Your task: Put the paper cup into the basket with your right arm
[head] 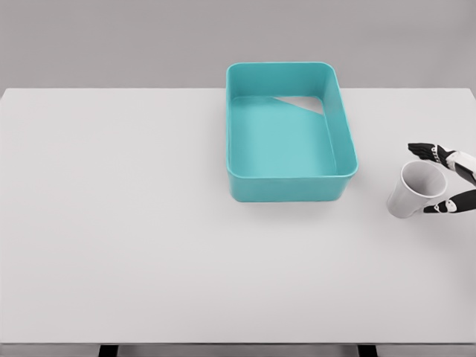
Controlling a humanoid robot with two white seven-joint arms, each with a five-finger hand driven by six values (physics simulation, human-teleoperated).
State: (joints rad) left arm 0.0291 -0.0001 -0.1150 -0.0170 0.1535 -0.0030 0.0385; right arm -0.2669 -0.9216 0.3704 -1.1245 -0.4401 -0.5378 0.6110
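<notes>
Since the frame cuts off at the right edge, only the fingers [445,156], thumb and part of the palm of the right hand [446,181] show; wrist and arm are out of shot. Left arm isn't visible at all.

Right hand is around the cup [415,190]: upper fingers sit at the far side of the rim, thumb at the near side by the mouth. Whether it's a grasp can't be confirmed, since any contact would be on the hidden side. Cup is white, upright, mouth facing up. The base is on the table [149,223].

Cup is near the table's right edge, well apart from the basket [288,190], to its right and slightly nearer the camera.

Basket is teal, rectangular, open top, standing flat past table centre. Nothing inside; a pale triangular patch shows at the far right inner corner, hard to say what it is.
</notes>
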